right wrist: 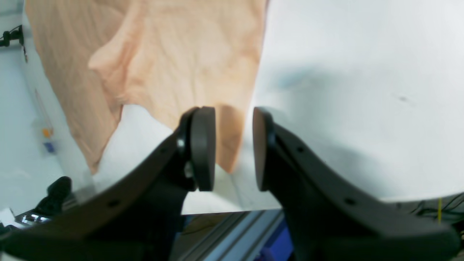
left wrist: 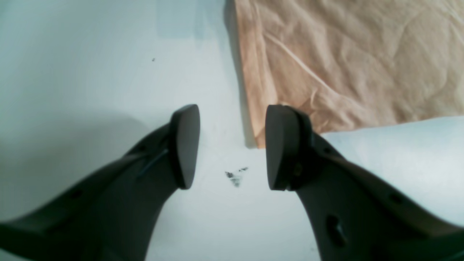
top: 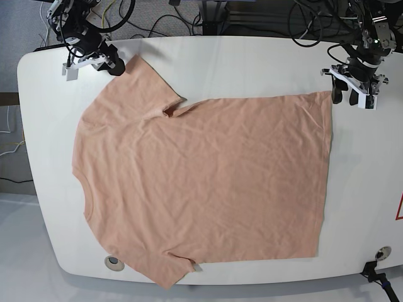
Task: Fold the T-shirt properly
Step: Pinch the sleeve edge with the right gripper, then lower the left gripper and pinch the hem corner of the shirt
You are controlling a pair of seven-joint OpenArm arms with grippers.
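Note:
The peach-pink T-shirt (top: 208,182) lies flat on the white table (top: 252,63), plain side up, neck to the left and hem to the right. My left gripper (top: 351,95) is open just off the far hem corner. In the left wrist view the left gripper (left wrist: 233,145) is above bare table, with the shirt's corner (left wrist: 344,65) beside the right pad. My right gripper (top: 112,65) is open at the far sleeve's tip. In the right wrist view the sleeve tip (right wrist: 228,137) shows between the right gripper's (right wrist: 232,148) open pads.
Cables and arm bases crowd the table's far edge (top: 214,19). Two round grommets (top: 113,260) (top: 380,253) sit near the front edge. A dark smudge (left wrist: 235,177) marks the table. The table edge and aluminium frame (right wrist: 232,224) lie just below my right gripper.

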